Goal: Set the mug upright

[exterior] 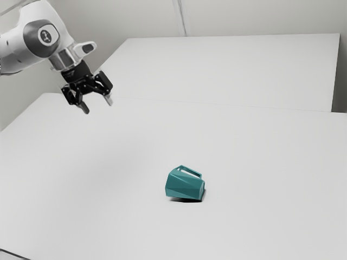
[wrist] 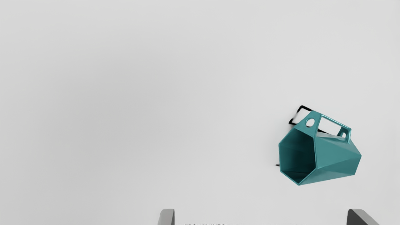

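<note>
Above the table, toward the exterior view's upper left, the gripper (exterior: pixel 96 105) hangs with its two fingers spread and nothing between them. A teal faceted mug (exterior: pixel 185 185) lies on its side on the table, below the gripper's height and well toward the exterior view's right of it. In the wrist view the mug (wrist: pixel 337 156) has its dark open mouth facing sideways, and its angular handle points up and away from its body. The tips of the gripper (wrist: pixel 261 217) stand wide apart, not touching the mug.
The white table (exterior: pixel 108 179) spreads around the mug. Behind it rises a pale panel-like surface (exterior: pixel 227 70), and a dark thin line (exterior: pixel 13 254) runs at the exterior view's lower left corner.
</note>
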You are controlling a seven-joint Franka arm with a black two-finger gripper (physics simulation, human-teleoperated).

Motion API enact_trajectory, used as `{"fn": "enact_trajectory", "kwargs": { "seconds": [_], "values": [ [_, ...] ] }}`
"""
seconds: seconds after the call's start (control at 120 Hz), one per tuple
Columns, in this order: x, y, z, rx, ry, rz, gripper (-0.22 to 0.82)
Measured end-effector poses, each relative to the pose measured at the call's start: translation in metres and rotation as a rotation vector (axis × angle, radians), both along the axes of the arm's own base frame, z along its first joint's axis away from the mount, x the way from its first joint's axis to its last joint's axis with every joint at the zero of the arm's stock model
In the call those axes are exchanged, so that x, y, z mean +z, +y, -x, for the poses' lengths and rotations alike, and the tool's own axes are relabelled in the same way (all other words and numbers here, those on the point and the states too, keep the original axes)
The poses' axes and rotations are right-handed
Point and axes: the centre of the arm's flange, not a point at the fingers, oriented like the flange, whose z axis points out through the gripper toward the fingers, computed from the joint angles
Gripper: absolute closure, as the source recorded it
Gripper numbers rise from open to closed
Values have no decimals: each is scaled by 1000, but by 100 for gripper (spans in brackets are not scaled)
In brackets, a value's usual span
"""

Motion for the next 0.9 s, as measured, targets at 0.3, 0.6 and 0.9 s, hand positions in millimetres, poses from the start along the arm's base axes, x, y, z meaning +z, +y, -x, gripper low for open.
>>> {"fn": "enact_trajectory", "kwargs": {
  "seconds": [0.3,0.6,0.9],
  "values": [
    [-78,-42,48,57,-12,280,0],
    [-138,-58,62,109,-21,460,0],
    [-197,-69,51,90,-24,541,0]
  ]
}}
